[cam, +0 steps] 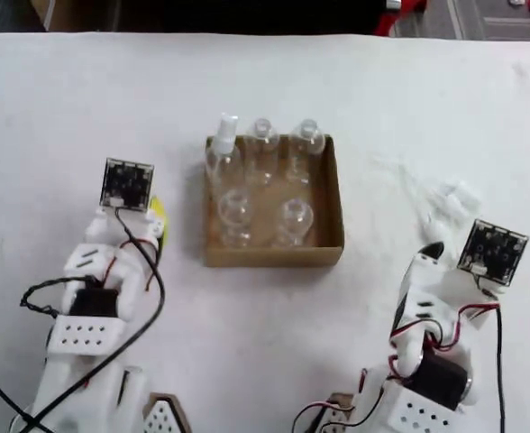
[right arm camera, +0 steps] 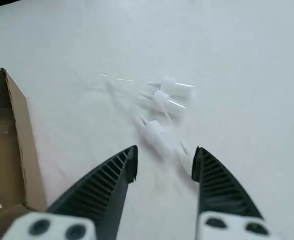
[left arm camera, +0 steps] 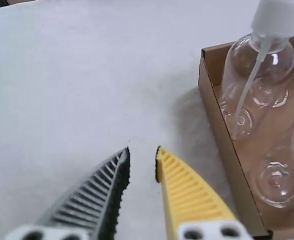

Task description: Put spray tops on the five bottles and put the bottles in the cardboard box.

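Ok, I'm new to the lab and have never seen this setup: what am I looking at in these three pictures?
Two small robot arms sit side by side at a white table. The high view looks down from above; the other two come from cameras on each arm's wrist, showing the left gripper and right gripper. Both are open and hold nothing. A cardboard box holds five clear bottles; one bottle wears a spray top. Loose spray tops lie near the right gripper.
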Tool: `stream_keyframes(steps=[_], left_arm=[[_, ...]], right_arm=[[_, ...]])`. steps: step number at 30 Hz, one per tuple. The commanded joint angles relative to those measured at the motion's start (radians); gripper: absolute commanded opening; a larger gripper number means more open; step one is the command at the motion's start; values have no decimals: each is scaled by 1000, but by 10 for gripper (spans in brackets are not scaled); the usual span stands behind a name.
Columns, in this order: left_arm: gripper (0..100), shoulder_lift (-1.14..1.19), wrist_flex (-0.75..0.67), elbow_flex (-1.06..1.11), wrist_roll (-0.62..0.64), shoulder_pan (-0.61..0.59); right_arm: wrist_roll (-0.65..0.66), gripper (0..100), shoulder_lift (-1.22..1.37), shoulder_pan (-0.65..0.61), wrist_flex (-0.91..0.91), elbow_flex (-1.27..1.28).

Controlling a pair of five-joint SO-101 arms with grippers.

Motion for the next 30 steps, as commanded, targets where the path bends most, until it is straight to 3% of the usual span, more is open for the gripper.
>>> stream_keyframes(steps=[1,8,18,25,30], left_arm=[[90,7,-31,-8,-5,7],[90,1,-29,-8,-3,4],[90,1,-34,-8,-3,5],[90,1,-32,-8,-3,10],[90,1,-28,-8,-3,10]], right_arm=[[14,163,208,15,33,-232],[-9,163,736,56,61,-439],[-559,163,1214,193,65,-644],[-712,163,1354,209,139,-810],[-784,163,1432,209,87,-810]])
